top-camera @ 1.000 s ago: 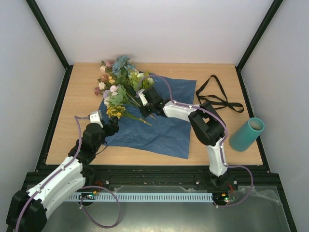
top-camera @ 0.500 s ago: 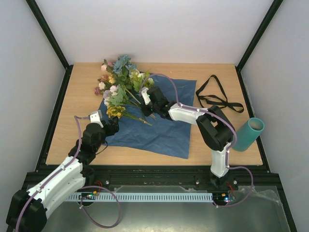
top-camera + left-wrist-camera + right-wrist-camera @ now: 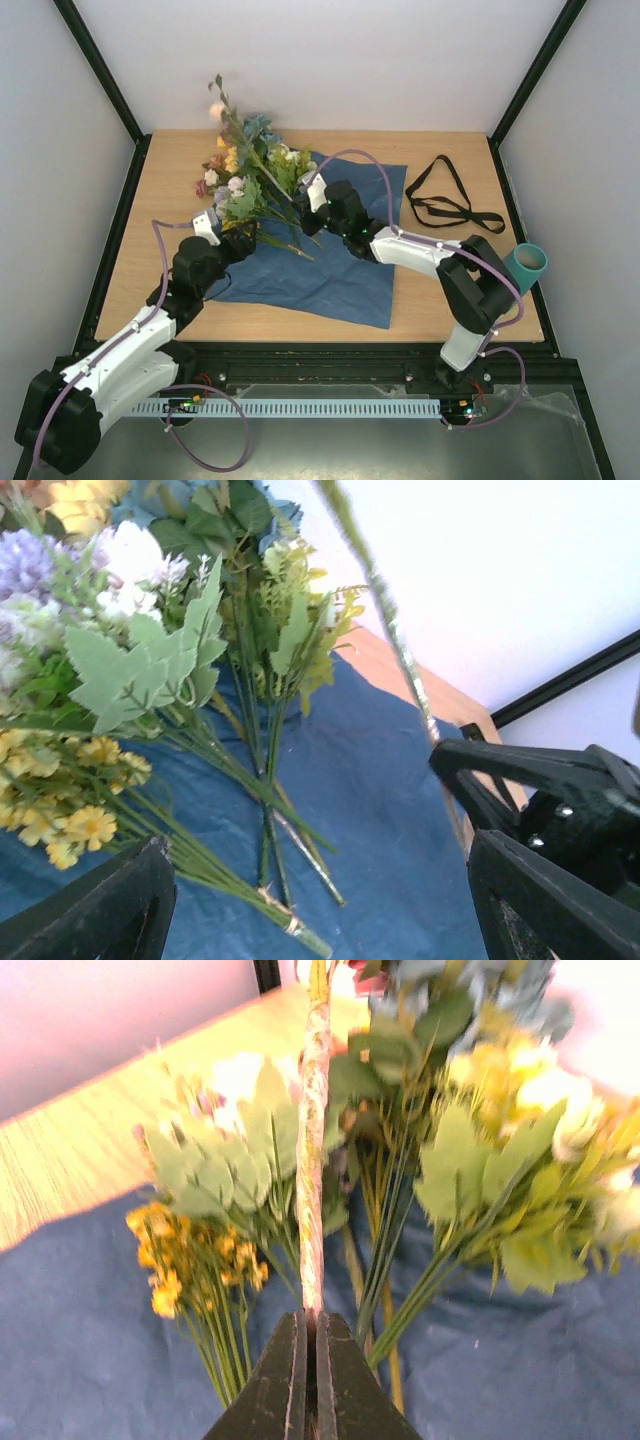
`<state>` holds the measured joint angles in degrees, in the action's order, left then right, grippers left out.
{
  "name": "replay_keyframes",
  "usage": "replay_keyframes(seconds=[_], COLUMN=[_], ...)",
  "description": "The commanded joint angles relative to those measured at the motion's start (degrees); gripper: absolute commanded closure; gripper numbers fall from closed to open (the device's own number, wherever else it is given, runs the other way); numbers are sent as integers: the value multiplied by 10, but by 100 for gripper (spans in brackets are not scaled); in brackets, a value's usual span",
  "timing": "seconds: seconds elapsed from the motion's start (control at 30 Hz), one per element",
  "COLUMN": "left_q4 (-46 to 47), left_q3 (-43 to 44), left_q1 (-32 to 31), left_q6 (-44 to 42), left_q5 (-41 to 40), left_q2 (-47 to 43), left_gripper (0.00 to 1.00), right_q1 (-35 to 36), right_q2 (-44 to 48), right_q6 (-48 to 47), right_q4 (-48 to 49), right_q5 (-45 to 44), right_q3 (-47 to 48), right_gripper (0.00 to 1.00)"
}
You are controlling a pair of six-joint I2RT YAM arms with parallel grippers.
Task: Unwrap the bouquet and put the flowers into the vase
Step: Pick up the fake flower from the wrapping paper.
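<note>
Above blue paper (image 3: 335,275), right gripper (image 3: 310,1325) pinches one raised stem (image 3: 314,1140); left gripper (image 3: 243,237) spread wide at paper's left edge, beside flowers (image 3: 255,185) lying there.

Soft, even light from above fills the top view. The white walls (image 3: 330,60) are bright and shadows on the tabletop (image 3: 170,170) are faint. The bloom at the tip of the raised stem (image 3: 238,130) is smeared. In the left wrist view the background is clear, and the near fingers (image 3: 100,910) of the left gripper (image 3: 320,865) are dark and soft. The right wrist view is hazy with a yellow-pink cast. There the flowers (image 3: 520,1120) are washed out and blurred, and the right gripper (image 3: 310,1360) is sharper.
</note>
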<state>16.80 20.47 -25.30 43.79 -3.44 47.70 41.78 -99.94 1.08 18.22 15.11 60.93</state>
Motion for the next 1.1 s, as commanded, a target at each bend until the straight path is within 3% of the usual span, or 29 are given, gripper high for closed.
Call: replay_keyframes(seconds=[0.0, 0.27, 0.47, 0.7, 0.83, 1.0, 1.07], left_q4=[28, 208, 312, 358, 365, 352, 334], left_q3=[30, 46, 53, 58, 51, 30, 28], left_q1=[4, 4, 3, 2, 2, 2, 2], left_q6=[13, 47, 75, 88, 90, 74, 54], left_q5=[13, 122, 204, 250, 256, 265, 271], left_q2=[19, 48, 81, 119, 111, 83, 77], left_gripper=[19, 19, 30, 34, 52, 87, 97], right_q1=[4, 19, 55, 109, 134, 140, 140], right_q2=[46, 128, 207, 242, 252, 241, 234], right_q6=[3, 69, 122, 133, 128, 127, 130], right_q4=[84, 173, 221, 214, 215, 207, 193], right_q5=[4, 43, 24, 0, -21, -49, -56], right_q3=[-10, -111, -190, -201, -208, -219, -217], right_gripper=[99, 99, 99, 99, 99, 99, 94])
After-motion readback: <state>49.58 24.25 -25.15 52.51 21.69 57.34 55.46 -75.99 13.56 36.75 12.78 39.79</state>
